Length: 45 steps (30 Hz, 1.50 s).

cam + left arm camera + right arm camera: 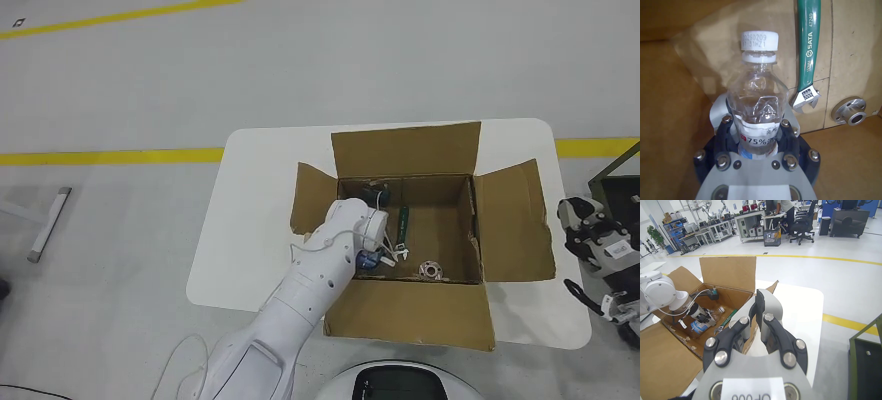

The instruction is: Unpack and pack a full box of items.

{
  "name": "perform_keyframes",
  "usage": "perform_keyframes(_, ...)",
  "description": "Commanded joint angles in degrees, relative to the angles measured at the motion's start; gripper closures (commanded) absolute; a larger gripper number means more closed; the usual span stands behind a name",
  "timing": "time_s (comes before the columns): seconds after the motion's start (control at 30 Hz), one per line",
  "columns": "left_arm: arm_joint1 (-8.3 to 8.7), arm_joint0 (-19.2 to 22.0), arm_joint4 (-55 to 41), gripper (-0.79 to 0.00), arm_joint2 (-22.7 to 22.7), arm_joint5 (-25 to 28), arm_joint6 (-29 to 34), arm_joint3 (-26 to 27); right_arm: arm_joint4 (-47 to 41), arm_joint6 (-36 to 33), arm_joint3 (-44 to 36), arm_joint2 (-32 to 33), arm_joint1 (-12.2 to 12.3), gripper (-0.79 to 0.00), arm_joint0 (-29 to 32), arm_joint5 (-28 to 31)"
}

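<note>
1. Table (pixel 250 220): white, carrying an open cardboard box (pixel 405 150) with all four flaps folded out.
2. Left arm: comes in over the box's near-left corner, with the wrist angled down inside the box.
3. Left end effector (pixel 755 121): clenched on a clear bottle (pixel 757 91). It grips the labelled body, and the white cap points away from the wrist.
4. Bottle position: inside the box on its left side, low and tilted. Can't tell if it touches the box floor.
5. Wrench (pixel 808 56): green handle, lying flat on the box floor just right of the bottle. Its metal head is at the end nearer the robot.
6. Metal flange (pixel 849 111): on the box floor, right of the wrench head. It is near the head but not touching it.
7. Right end effector (pixel 758 306): outside the box on its right side, raised and pointing toward the box. Pads are pressed together with nothing between them.
</note>
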<state>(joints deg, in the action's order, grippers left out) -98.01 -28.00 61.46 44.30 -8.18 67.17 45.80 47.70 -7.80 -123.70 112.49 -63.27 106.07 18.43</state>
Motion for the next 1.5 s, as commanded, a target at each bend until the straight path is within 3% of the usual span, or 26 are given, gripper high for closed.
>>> perform_keyframes(0.0,0.16,-0.2,0.1,0.000,0.5,-0.1,0.1,0.6,0.1,-0.1,0.0,0.0,0.0,0.000,-0.1,0.1)
perform_keyframes(0.27,1.30,-1.9,-0.3,0.000,3.5,1.5,3.4,10.1,0.2,-0.4,-0.4,-0.1,-0.2,0.000,-0.2,0.6)
perform_keyframes(0.47,3.27,-5.6,2.5,0.000,7.1,3.2,9.1,26.6,0.0,-0.7,-1.1,0.1,-0.3,0.000,0.0,1.1)
perform_keyframes(0.7,5.50,-10.6,0.7,0.000,15.8,4.5,15.1,45.7,-2.4,-1.6,-2.6,0.9,-0.4,0.000,-0.1,2.0)
perform_keyframes(0.93,7.20,-12.4,5.1,0.000,22.7,5.0,19.0,60.5,-2.1,-2.9,-2.8,0.2,-0.4,0.000,-1.1,2.5)
perform_keyframes(1.27,9.46,-14.2,17.4,0.000,33.4,5.7,20.8,69.1,0.8,-3.1,-1.0,-1.9,-0.5,0.000,-2.0,2.7)
perform_keyframes(1.47,10.79,-17.3,26.1,0.000,39.4,7.5,20.8,66.4,1.1,-3.3,-0.6,-2.5,-0.6,0.000,-2.5,2.5)
